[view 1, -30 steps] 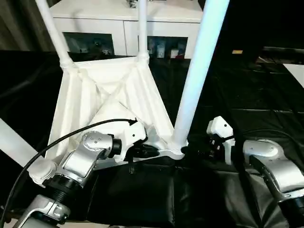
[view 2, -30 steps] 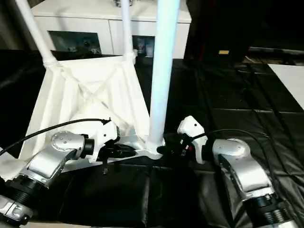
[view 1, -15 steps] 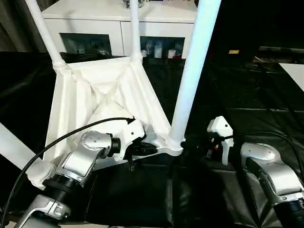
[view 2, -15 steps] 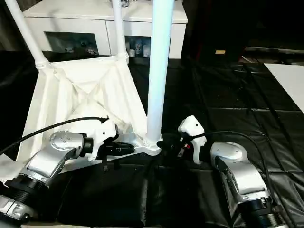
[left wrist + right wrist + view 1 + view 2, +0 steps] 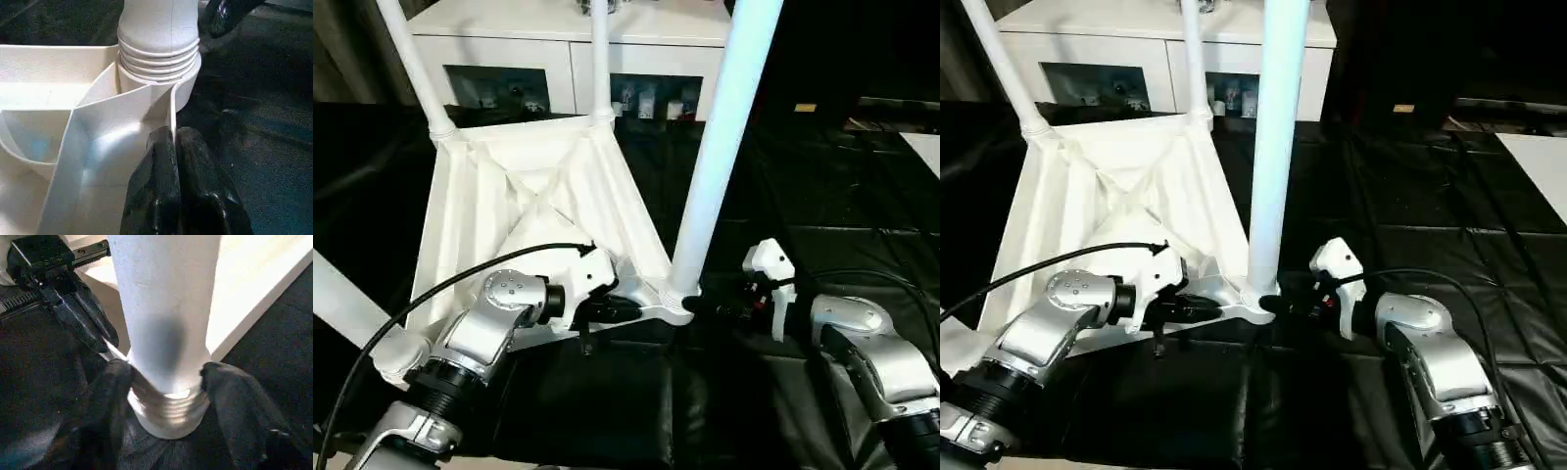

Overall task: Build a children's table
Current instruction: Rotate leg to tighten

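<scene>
The children's table lies upside down on the black padded surface, its ribbed, X-braced white plastic underside facing up. Its long axis runs away from the robot toward the white cabinet. Tapered white tube legs stand up out of the round corner sockets: 2 at the far corners, and 1 at the near right corner, which rises almost vertically with a slight lean to the right and passes out of the top of the picture. A 4th white tube slants in at the left edge by the near left corner. The near right leg's ridged, threaded base sits in its corner socket.

The left gripper has its 2 black fingers pressed together, pinching the thin rim of the tabletop just beside that socket. The right gripper stands spread, 1 finger on either side of the leg's threaded base; I cannot tell whether the pads actually grip it.
</scene>
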`<state>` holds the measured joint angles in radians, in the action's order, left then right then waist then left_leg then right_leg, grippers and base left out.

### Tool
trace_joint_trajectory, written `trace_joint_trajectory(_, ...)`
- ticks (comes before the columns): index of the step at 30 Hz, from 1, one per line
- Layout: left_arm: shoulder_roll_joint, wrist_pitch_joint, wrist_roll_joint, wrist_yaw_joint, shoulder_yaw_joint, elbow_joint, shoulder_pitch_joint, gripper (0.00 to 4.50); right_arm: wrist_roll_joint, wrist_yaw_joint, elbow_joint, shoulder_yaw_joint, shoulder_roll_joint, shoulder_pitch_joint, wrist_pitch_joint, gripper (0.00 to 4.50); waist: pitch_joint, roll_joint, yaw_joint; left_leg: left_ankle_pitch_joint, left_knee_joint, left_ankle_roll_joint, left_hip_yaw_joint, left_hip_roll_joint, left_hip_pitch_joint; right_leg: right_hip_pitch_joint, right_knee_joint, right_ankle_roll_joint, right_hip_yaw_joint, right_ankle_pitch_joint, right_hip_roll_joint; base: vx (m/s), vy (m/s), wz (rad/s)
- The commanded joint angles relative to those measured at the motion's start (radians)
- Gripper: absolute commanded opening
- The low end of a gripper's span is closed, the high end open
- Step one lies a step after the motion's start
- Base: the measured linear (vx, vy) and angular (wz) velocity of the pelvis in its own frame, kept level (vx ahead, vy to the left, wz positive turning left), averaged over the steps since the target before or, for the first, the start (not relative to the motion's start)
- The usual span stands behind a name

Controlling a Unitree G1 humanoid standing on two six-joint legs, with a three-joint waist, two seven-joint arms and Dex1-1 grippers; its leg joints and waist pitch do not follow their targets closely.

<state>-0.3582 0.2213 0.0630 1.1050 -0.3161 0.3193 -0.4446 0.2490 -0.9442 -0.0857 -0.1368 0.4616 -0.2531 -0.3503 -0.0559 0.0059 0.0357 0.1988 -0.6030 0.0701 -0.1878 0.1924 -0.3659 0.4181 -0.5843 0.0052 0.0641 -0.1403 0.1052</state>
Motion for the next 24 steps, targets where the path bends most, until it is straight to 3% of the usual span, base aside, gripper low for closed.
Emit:
trace_joint_trajectory(1,0.030,-0.012,0.035,0.034,-0.022,-0.050,-0.023,0.00,-0.037,0.004,-0.017,-0.049,-0.006,-0.022,0.029,3.10,0.072,-0.013,0.004,0.189,0.074,-0.064,0.008,0.029,0.003,-0.056,0.057,-0.215,-0.032,-0.298,0.032,0.000,0.000,0.00)
trace_joint_trajectory(4,0.033,-0.014,0.032,0.032,-0.023,-0.046,-0.025,0.00,-0.081,0.027,-0.044,-0.063,-0.005,-0.034,0.063,3.13,0.071,-0.014,0.004,0.196,0.073,-0.057,0.007,0.030,0.006,-0.051,0.060,-0.209,-0.033,-0.318,0.032,0.000,0.000,0.00)
trace_joint_trajectory(8,0.034,-0.015,0.030,0.030,-0.022,-0.045,-0.024,0.00,-0.070,0.031,-0.061,-0.048,-0.015,-0.046,0.064,3.13,0.073,-0.013,0.005,0.174,0.072,-0.069,0.007,0.029,0.004,-0.056,0.053,-0.222,-0.034,-0.267,0.031,0.000,0.000,0.00)
trace_joint_trajectory(18,0.026,-0.024,0.027,0.034,-0.018,-0.031,-0.025,0.00,-0.046,0.001,-0.065,-0.048,-0.018,-0.039,0.055,2.73,0.074,-0.016,0.005,0.169,0.071,-0.075,0.007,0.030,0.004,-0.056,0.054,-0.218,-0.033,-0.277,0.032,0.000,0.000,0.00)
trace_joint_trajectory(22,0.024,-0.009,0.013,0.015,-0.020,-0.026,-0.022,0.00,-0.066,0.075,-0.109,-0.030,-0.049,-0.047,0.059,2.70,0.073,-0.016,0.005,0.171,0.071,-0.074,0.006,0.029,0.003,-0.054,0.056,-0.215,-0.033,-0.291,0.032,0.000,0.000,0.00)
trace_joint_trajectory(24,0.038,0.011,-0.007,-0.025,-0.023,-0.006,-0.030,0.00,-0.101,0.178,-0.159,-0.014,-0.085,-0.066,0.057,2.70,0.070,-0.015,0.000,0.194,0.075,-0.057,0.008,0.027,0.000,-0.055,0.060,-0.199,-0.031,-0.336,0.032,0.000,0.000,0.00)
